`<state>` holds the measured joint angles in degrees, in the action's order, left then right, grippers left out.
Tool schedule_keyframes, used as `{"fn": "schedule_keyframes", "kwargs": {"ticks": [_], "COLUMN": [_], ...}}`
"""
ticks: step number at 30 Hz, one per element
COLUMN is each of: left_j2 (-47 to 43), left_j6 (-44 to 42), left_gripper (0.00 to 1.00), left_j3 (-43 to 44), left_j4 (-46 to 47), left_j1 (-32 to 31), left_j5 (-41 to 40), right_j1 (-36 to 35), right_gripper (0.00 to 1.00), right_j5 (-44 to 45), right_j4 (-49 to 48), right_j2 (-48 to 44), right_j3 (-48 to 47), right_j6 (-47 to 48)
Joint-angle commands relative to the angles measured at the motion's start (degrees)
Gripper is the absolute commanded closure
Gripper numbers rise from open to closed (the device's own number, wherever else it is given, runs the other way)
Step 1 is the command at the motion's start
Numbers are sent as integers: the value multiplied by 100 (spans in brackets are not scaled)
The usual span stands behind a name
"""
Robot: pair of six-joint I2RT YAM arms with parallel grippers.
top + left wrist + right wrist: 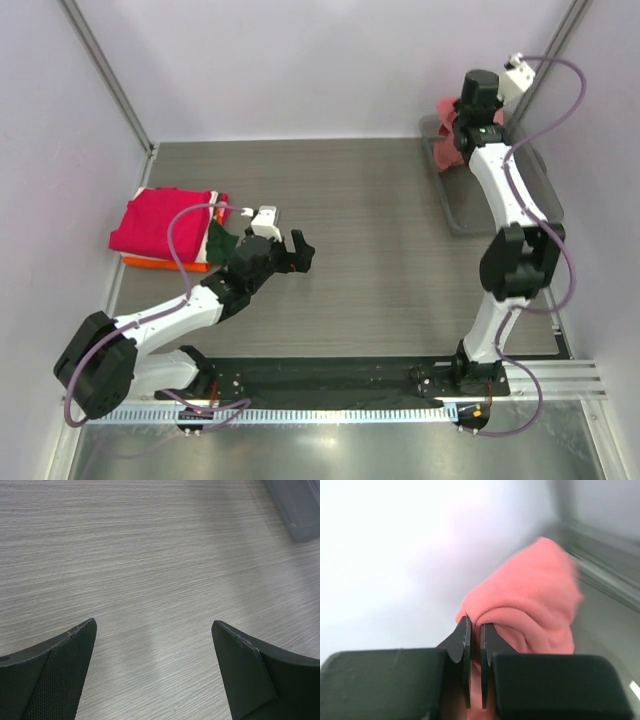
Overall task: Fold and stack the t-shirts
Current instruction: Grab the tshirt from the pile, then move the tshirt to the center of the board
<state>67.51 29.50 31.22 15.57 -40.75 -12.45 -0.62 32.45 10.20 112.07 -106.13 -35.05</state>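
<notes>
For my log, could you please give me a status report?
Left gripper open over table. Right gripper shut on coral shirt at bin. Folded stack at left. Nothing in the way.

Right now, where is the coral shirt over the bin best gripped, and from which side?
On a raised fold at its top, coming from above. The coral shirt hangs from the right gripper over the grey bin, and a ridge of cloth fits between narrow jaws. The right gripper is shut on such a fold.
</notes>
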Motion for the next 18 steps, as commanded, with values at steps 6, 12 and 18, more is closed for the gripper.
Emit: {"fn": "schedule_keyframes", "kwargs": {"ticks": [6,12,18], "left_j2": [-123,-501,-1230], "left_j6": [-146,-163,-93], "left_gripper": [3,2,2], "left_j3": [147,33,-283], "left_j4": [42,-159,-239], "left_j1": [15,15,15], "left_j5": [-468,-1083,-1655], "right_j1": [-1676,-1801,-1810], "right_gripper": [99,99,99], "right_j5": [-1765,-3735,-5220], "right_j4": [-529,-35,-140], "right_j2": [-2470,-2980,-3490], "right_j3": [-109,29,1312], "right_j6": [1281,263,-405]}}
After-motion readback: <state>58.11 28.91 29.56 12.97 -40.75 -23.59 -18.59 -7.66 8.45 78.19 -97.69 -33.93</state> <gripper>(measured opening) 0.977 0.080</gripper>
